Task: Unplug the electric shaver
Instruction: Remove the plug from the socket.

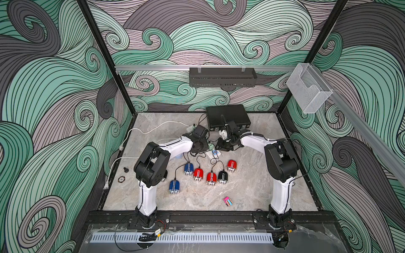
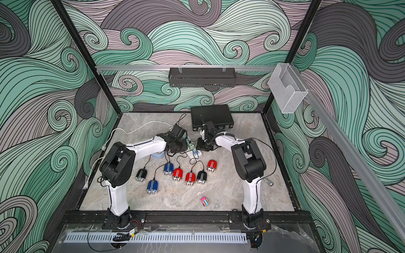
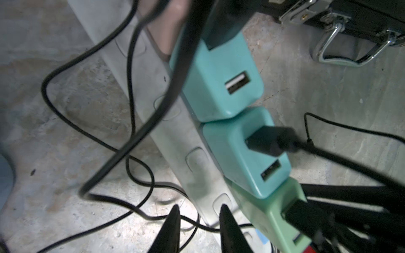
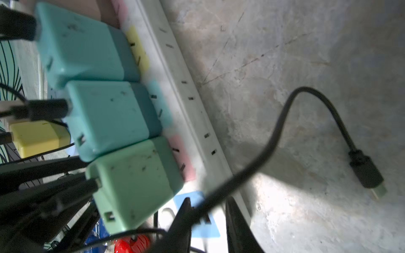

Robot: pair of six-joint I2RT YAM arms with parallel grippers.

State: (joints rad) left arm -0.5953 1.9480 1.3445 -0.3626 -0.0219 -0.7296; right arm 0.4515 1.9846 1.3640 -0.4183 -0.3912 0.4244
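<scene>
Left wrist view: my left tool point(image 3: 198, 208) hovers narrow and empty over the power strip point(image 3: 190, 175). My right tool point(image 4: 208, 200), slightly apart, has the cable point(image 4: 282, 122) crossing it, its plug point(image 4: 366, 173) free on the table point(image 4: 306, 65); the shavers point(image 1: 211, 178) cluster nearby. I'd lift straight off, snagging no other leads.

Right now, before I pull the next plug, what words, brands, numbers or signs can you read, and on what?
No text is legible in any view.
Black oval shaver: faint pale marks, too small to read.
Pink striped card: too small to read.
White plastic power strip: coloured stickers, no lettering visible.
</scene>
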